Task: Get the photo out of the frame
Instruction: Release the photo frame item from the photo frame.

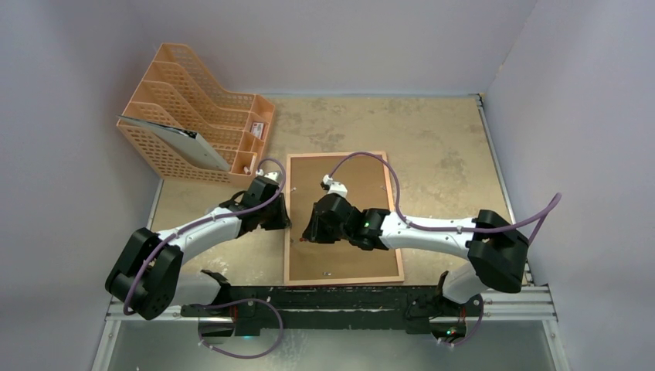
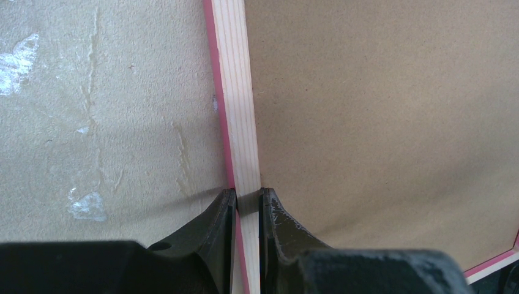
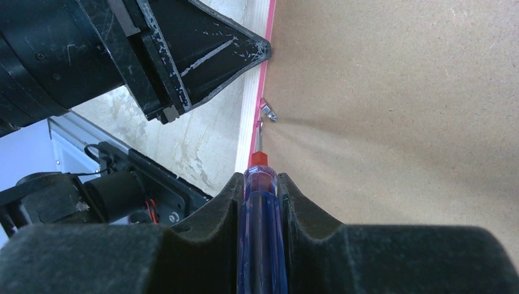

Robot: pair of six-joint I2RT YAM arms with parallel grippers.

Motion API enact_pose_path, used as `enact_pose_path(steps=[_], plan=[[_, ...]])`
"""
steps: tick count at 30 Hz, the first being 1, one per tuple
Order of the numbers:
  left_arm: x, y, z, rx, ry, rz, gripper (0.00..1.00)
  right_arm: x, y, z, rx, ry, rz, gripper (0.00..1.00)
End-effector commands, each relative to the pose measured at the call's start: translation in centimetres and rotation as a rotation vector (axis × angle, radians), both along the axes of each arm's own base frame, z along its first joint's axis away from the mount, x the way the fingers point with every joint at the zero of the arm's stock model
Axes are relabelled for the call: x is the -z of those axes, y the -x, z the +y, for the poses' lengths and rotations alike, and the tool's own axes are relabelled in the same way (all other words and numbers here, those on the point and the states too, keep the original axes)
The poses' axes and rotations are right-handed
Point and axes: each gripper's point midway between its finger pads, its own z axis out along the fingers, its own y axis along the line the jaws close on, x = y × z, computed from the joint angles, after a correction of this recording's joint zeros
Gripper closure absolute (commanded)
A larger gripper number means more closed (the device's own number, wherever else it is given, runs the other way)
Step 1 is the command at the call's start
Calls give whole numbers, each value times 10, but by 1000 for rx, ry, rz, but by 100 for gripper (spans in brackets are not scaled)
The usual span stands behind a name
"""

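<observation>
The frame (image 1: 344, 280) lies face down on the table, its brown backing board (image 1: 363, 185) up. The photo is hidden under that board. My left gripper (image 1: 284, 220) is shut on the frame's left rail; in the left wrist view the pale wood rail with its pink edge (image 2: 235, 92) runs between the jaws of the left gripper (image 2: 248, 195). My right gripper (image 1: 307, 232) hovers over the board's left side, shut on a screwdriver (image 3: 262, 233) with a blue handle and red collar. Its thin shaft points at a small metal clip (image 3: 268, 111) on the left rail, just below the left gripper's fingers (image 3: 202, 55).
An orange mesh file rack (image 1: 197, 116) stands at the back left with a pale grey sheet (image 1: 181, 139) in its front slot. A black rail (image 1: 347, 297) runs along the near table edge. Walls close the left, back and right sides.
</observation>
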Motion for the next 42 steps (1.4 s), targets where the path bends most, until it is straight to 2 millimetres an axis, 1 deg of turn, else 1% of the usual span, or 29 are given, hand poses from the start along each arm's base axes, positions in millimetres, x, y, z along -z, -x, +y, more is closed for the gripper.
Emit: enact_pose_path(steps=[1,12,18,24,28,34,36,40,42], plan=[[2,10,7,11,-28,29,100,8,-7,-18,69,54,-25,100],[1,10,7,12,-27,26,100,7,-10,-17,87,54,-29,100],[1,10,6,12,-25,26,100,10,-13,-23,115,79,-30,100],[1,10,6,13,-24,25,100,10,-12,-24,112,92,-26,100],[1,10,6,13,-24,25,100,9,-12,-29,125,106,-26,100],[1,10,6,14,-24,25,100,-1,-16,-31,141,107,-42,100],[1,10,6,17,-23,25,100,-7,-15,-27,127,90,-48,100],[1,10,5,26,-24,27,100,-28,-16,-17,93,37,-71,100],[2,11,4,34,-24,29,100,-41,-18,-17,94,18,-94,100]])
